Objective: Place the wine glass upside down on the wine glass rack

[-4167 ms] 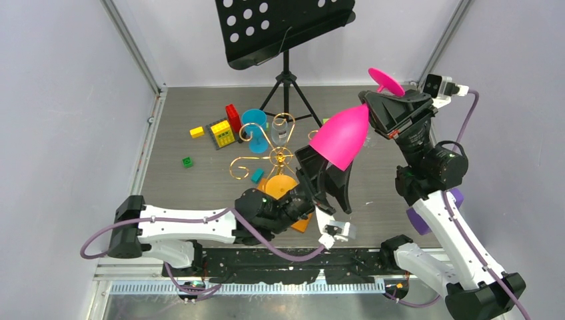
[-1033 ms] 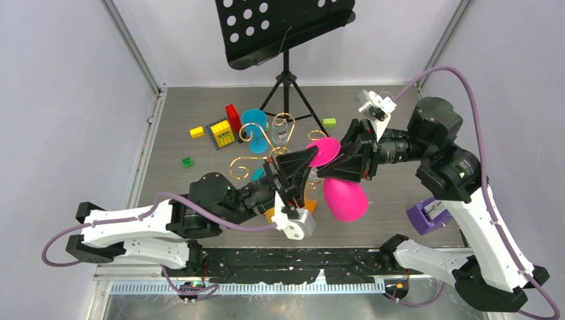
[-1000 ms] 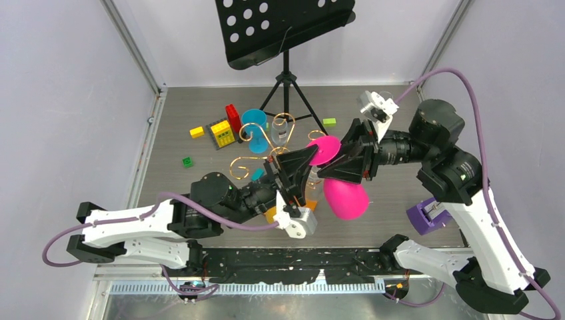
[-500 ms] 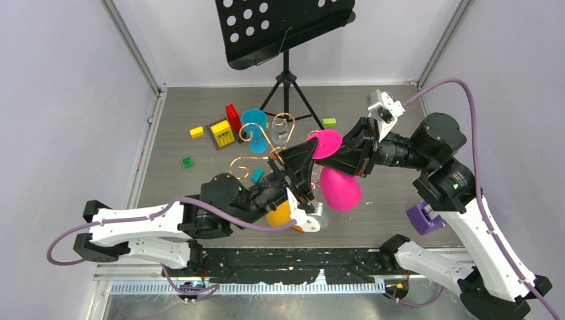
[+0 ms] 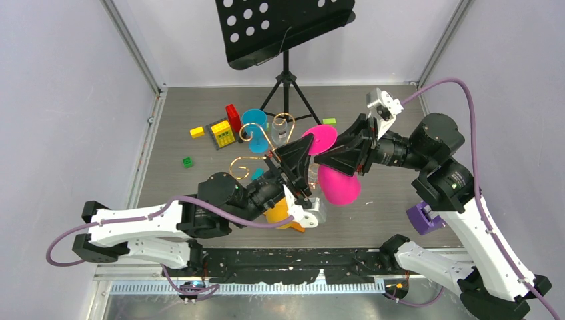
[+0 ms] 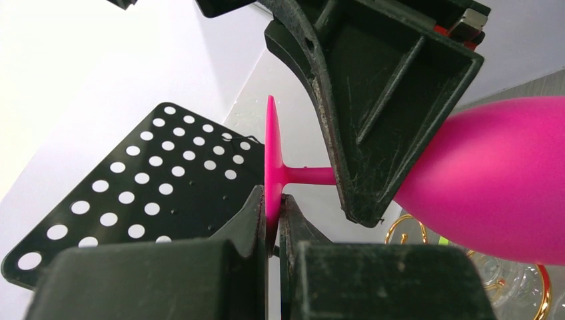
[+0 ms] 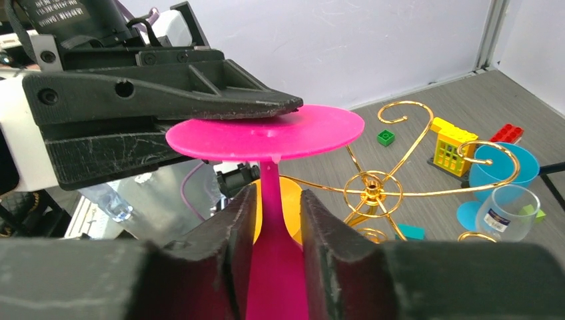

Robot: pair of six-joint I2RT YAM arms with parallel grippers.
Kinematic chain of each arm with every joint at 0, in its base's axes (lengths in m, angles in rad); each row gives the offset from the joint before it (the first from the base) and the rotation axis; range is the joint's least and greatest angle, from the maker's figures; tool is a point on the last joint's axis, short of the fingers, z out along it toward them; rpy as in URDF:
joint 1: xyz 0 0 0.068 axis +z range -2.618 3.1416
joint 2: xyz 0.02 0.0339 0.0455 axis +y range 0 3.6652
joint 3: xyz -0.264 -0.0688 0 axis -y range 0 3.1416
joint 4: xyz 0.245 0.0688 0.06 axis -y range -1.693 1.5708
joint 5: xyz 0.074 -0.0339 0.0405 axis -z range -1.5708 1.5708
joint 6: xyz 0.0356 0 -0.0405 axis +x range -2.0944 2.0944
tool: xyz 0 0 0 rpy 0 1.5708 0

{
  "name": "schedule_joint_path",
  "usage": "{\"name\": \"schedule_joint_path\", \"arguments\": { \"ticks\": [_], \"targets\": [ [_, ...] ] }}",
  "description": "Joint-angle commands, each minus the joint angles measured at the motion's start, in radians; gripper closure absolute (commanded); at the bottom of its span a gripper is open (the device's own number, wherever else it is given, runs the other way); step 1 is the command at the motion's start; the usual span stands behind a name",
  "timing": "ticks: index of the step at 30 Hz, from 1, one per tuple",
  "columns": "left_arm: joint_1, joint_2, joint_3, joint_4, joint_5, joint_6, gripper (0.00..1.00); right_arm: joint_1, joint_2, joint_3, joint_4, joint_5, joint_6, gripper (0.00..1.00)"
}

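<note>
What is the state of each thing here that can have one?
Matte pink wine glass: upside down, held aloft.
Left gripper: shut on the glass's foot.
Right gripper: closing on its stem.
Gold wire rack: upright, pink glass not on it.
Black perforated music stand: upright.

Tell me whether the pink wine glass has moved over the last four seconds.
Yes. The wine glass has shifted down the top view, its foot swinging left toward the wine glass rack.

Top view high above, looking down and forward, wrist views close-up, all sharing the wine glass [image 5: 338,187].
</note>
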Motion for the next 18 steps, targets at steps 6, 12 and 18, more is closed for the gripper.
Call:
{"name": "schedule_joint_path", "arguments": {
  "ticks": [6,12,18],
  "targets": [
    [0.018,-0.058,0.007,0.165,-0.049,0.028,1.00,0.010,-0.019,-0.006,-0.056,0.017,0.003,0.93],
    [0.034,-0.112,0.002,0.148,-0.056,-0.070,0.29,0.008,-0.062,-0.008,-0.055,0.113,-0.007,0.95],
    [0.125,-0.211,0.021,-0.026,-0.009,-0.365,0.09,-0.014,-0.068,0.074,-0.164,0.261,-0.064,0.95]
  ]
}}
